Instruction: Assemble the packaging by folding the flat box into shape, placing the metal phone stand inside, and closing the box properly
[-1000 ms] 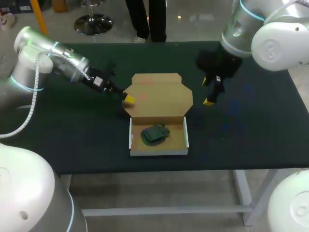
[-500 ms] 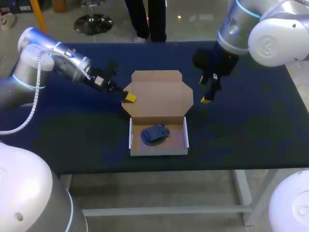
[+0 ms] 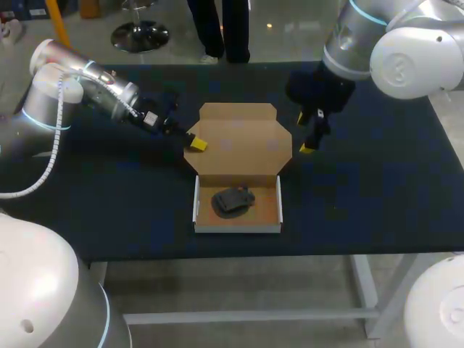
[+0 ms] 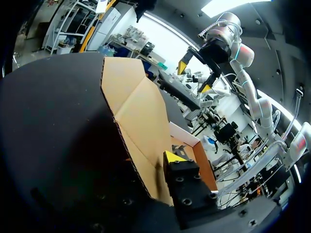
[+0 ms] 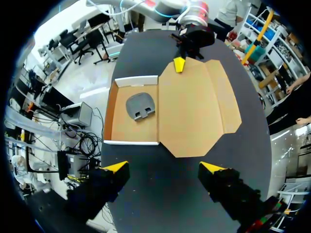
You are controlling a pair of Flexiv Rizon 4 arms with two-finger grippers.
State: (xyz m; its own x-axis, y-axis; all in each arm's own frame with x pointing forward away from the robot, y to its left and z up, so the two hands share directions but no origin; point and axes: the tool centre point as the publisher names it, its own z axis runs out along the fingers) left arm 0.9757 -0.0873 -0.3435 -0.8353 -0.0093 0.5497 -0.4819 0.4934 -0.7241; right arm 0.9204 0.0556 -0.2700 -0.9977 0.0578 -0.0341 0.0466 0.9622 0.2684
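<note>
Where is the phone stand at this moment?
In the head view the phone stand lies in the box tray, left of centre, near the table's front edge.

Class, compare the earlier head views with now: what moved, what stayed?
The right gripper edged toward the right edge of the lid. The left gripper, at its left edge, shifted slightly toward the far side, and the lid rose a little. The box base and phone stand stayed put.

Box (image 3: 238, 227): I see it open on the dark surface (image 3: 377, 196), with white walls and a brown floor.
Lid (image 3: 239, 141): opened back behind the tray.
Phone stand (image 3: 232, 201): dark, lying inside the box.
Left arm (image 3: 109, 98): its yellow end meets my lid's left edge.
Right fingers (image 3: 307, 148): spread apart just beside the lid's right edge.
</note>
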